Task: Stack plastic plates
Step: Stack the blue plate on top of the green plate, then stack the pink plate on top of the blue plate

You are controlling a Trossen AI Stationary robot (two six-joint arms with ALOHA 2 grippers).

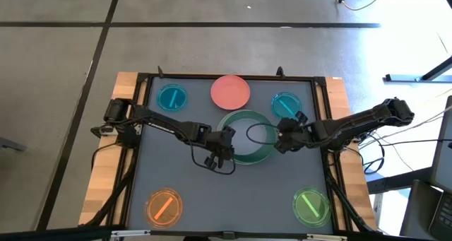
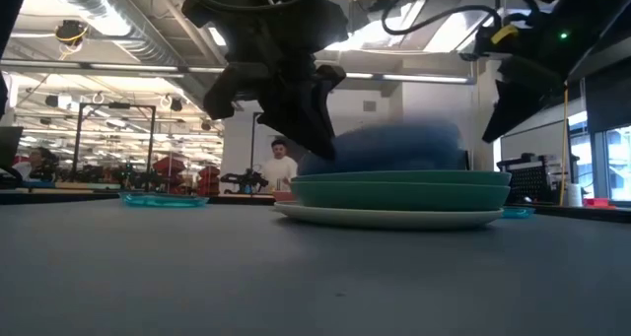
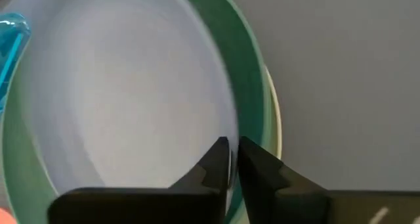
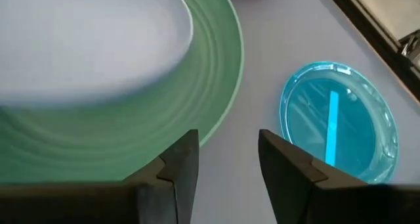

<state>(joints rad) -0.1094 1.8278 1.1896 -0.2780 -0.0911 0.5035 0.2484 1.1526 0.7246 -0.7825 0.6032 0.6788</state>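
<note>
A dark grey mat [image 1: 233,191] framed by pale wood is seen from above, with the stack at its centre, a pink plate [image 1: 230,91] at twelve o'clock, teal plates at eleven [image 1: 171,98] and one [image 1: 285,104], an orange plate [image 1: 164,206] at seven and a lime plate [image 1: 311,205] at five. The low view reveals the stack's layers, a cream-white plate [image 2: 389,216] beneath two green plates [image 2: 399,191] with a blurred grey-blue plate [image 2: 394,149] above, and a person [image 2: 280,166] in the room behind. The left gripper [image 3: 231,159], at the stack's nine o'clock, is shown pinching the grey-blue plate's rim, while the right gripper [image 4: 227,166], at three o'clock, is held with fingers spread apart beside the green rim.
</note>
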